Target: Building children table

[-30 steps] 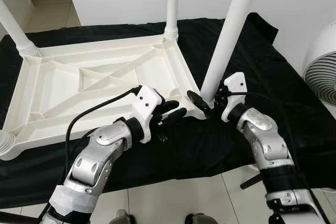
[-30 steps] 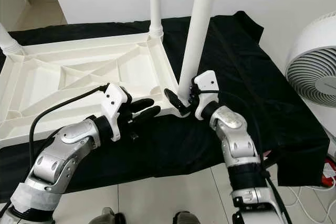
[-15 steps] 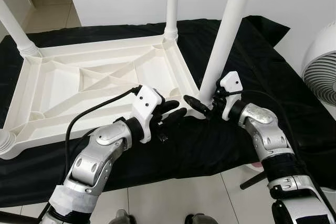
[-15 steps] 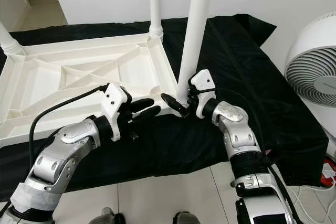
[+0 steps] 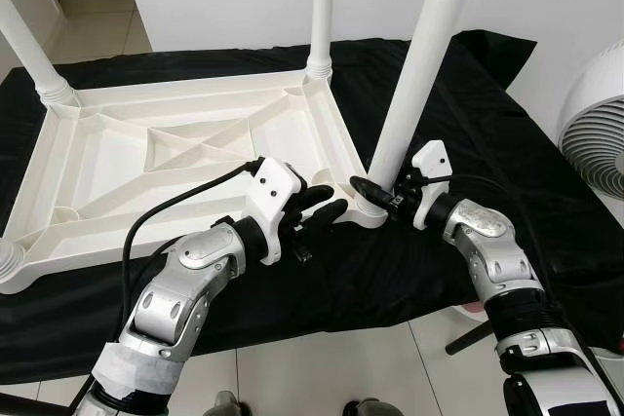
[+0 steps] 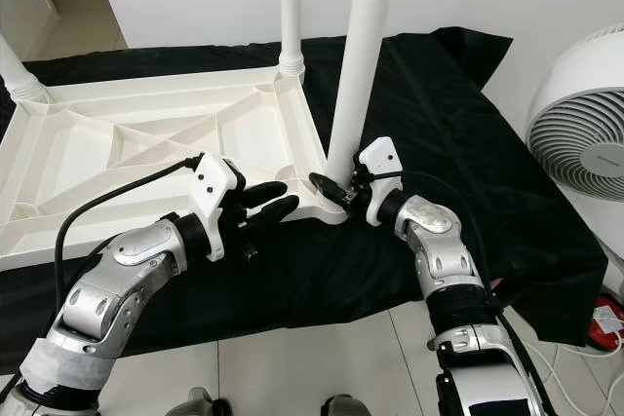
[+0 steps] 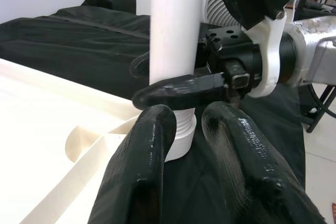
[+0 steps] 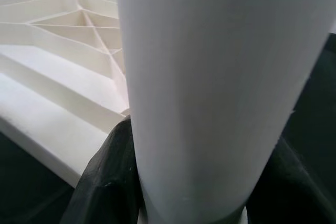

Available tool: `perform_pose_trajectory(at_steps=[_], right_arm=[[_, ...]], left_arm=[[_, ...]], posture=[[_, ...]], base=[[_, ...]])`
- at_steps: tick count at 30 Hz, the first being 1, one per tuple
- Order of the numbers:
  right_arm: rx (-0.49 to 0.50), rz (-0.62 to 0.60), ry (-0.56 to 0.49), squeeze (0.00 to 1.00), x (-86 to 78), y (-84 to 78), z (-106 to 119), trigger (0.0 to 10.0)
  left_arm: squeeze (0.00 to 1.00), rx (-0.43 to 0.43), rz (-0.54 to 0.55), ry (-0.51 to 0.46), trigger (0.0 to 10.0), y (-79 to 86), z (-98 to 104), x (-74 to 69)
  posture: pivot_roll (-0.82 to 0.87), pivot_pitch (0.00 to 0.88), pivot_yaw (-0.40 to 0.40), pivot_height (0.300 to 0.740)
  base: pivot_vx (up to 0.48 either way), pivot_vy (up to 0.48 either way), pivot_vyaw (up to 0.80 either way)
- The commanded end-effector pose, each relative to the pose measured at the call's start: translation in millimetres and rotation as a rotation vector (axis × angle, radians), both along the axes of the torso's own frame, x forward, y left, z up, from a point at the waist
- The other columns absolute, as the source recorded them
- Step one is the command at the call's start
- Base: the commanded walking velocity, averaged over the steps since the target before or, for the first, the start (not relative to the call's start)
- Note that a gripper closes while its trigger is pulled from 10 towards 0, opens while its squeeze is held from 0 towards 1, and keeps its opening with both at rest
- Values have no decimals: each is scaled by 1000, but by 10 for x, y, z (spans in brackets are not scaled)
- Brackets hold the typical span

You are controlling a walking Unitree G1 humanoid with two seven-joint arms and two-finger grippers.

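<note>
Lower now, right gripper (image 5: 375,192) clasps smooth cylindrical leg (image 5: 414,75).

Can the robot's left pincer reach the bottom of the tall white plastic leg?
Probably yes. The left pincer hovers open beside the tall white plastic leg, nothing between, though the right pincer already grips its base.

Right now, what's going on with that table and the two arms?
The white tabletop lies upside down on a black cloth. The right gripper is clamped around the base of the near-corner leg, which stands upright in its socket. The left gripper hovers open beside that corner, holding nothing. Other legs already stand in their corners.
</note>
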State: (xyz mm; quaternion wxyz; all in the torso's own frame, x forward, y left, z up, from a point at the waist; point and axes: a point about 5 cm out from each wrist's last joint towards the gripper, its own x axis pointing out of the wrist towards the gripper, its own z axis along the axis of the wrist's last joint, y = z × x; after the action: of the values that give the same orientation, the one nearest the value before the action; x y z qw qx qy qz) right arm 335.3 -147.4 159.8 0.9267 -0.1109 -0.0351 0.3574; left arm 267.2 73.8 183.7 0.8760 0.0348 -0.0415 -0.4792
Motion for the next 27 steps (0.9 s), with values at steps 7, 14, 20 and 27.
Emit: perform_pose_trajectory(at_steps=[7,14,20,27], right_arm=[[38,-142,88,0,-108,150,-197,10000],[172,-382,122,0,-258,287,-290,10000],[244,-537,145,0,-319,312,-316,10000],[270,-584,145,0,-322,294,-303,10000]], left_arm=[[0,5,42,6,10000,49,-28,17],[0,14,47,10,10000,94,-32,8],[0,15,47,16,10000,102,-40,1],[0,16,45,18,10000,102,-43,-6]], posture=[[-56,67,21,740],[-53,82,24,740],[-55,87,25,740],[-55,88,23,740]], base=[[0,0,0],[0,0,0],[0,0,0],[0,0,0]])
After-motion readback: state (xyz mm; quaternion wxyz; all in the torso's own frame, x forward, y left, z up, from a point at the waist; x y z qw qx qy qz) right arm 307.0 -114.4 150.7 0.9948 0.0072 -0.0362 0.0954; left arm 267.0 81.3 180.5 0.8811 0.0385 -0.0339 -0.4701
